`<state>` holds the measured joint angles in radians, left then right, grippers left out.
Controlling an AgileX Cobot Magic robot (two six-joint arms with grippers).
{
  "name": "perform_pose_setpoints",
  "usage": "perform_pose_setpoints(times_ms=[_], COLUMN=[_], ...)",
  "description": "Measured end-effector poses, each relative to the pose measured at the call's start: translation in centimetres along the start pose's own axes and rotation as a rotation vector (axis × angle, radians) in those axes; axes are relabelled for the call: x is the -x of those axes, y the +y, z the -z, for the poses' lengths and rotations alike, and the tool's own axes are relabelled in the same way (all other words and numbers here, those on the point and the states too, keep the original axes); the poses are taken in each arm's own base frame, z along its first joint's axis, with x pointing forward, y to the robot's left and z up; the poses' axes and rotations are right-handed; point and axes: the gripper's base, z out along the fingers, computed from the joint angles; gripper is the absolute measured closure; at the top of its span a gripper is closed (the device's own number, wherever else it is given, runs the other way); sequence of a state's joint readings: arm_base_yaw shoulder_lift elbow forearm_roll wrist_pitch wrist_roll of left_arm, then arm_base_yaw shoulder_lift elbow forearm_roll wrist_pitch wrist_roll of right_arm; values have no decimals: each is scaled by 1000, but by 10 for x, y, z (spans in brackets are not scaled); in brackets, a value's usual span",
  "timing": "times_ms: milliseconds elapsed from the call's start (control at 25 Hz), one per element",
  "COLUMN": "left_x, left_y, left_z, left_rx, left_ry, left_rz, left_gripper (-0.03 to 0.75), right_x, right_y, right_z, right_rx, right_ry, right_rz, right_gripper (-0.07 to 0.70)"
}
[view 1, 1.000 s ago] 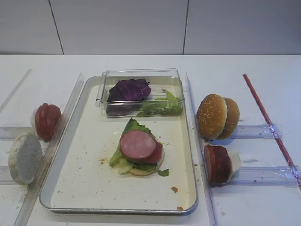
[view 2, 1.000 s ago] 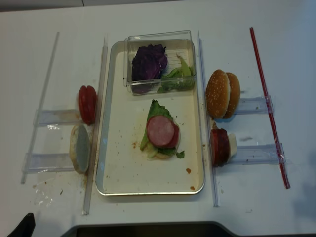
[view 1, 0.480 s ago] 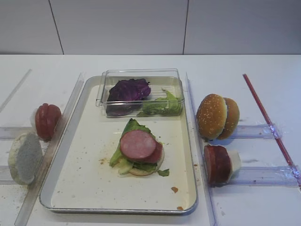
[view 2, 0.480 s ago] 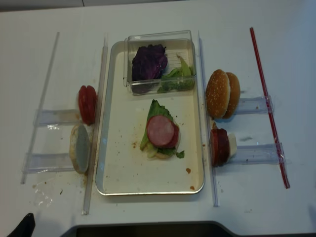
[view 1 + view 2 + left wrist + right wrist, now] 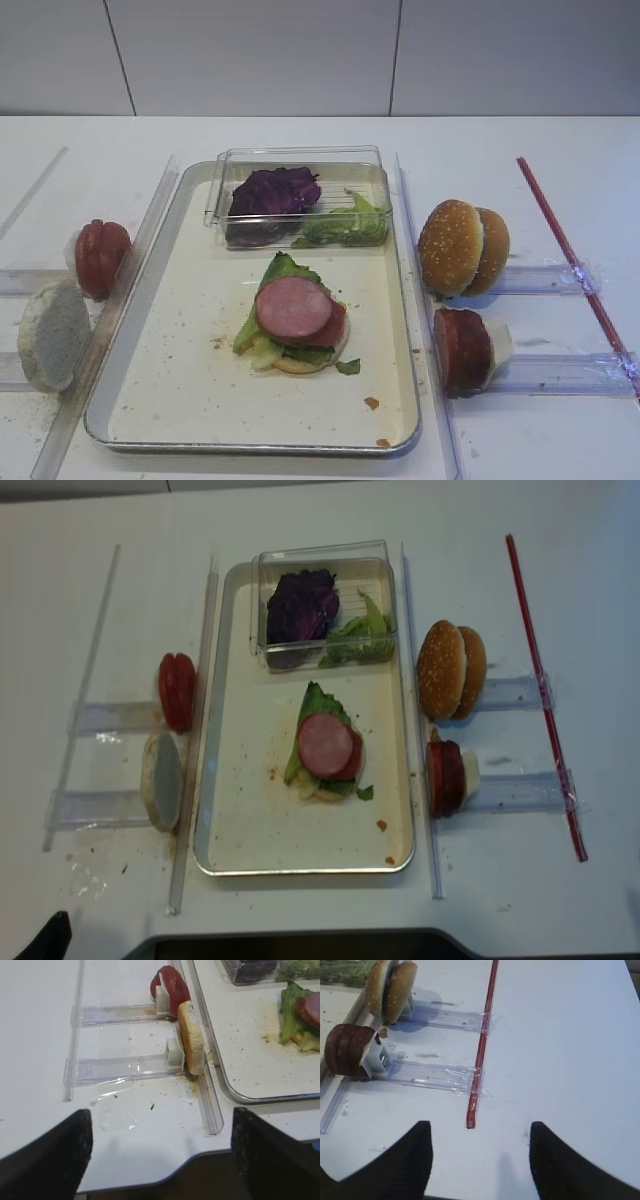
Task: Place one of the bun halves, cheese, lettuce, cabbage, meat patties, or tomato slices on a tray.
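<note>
The right tool [image 5: 480,1160] hangs well above bare desk [image 5: 570,1035] with its dark fingers [image 5: 415,1155] spread wide and nothing between them; just ahead of it lies the near end of a red strip [image 5: 481,1055] taped across two clear rails. The left tool [image 5: 160,1155] likewise stands released and empty above the desk's near edge, beyond which a pale bun half [image 5: 191,1037] and tomato slices [image 5: 172,987] stand on edge against white stops. On the tray [image 5: 150,400] sits a stack of bun base, lettuce [image 5: 282,270] and meat patties [image 5: 295,308]; a clear box [image 5: 225,160] at its far end holds cabbage [image 5: 272,192] and more green leaves. Right of the tray, sesame bun halves [image 5: 460,247] and further red-brown slices [image 5: 460,348] stand upright.
</note>
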<state>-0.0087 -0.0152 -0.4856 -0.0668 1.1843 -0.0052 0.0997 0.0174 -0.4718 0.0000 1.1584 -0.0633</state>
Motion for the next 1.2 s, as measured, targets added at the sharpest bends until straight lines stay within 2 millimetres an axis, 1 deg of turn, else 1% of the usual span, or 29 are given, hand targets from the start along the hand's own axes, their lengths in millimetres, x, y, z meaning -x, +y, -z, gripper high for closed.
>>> perform_pose_setpoints(times_ms=[360, 920, 1200], left_x=[0, 0, 0], left_y=[0, 0, 0], left_z=[0, 0, 0], left_rx=[0, 0, 0], left_ry=[0, 0, 0], left_rz=[0, 0, 0], left_gripper=[179, 179, 179], right_x=[-2, -2, -2], right_y=[0, 1, 0], right_z=[3, 3, 3], right_rx=[-3, 3, -27], right_ry=[-39, -42, -40], right_rz=[7, 10, -4], right_gripper=[176, 176, 176])
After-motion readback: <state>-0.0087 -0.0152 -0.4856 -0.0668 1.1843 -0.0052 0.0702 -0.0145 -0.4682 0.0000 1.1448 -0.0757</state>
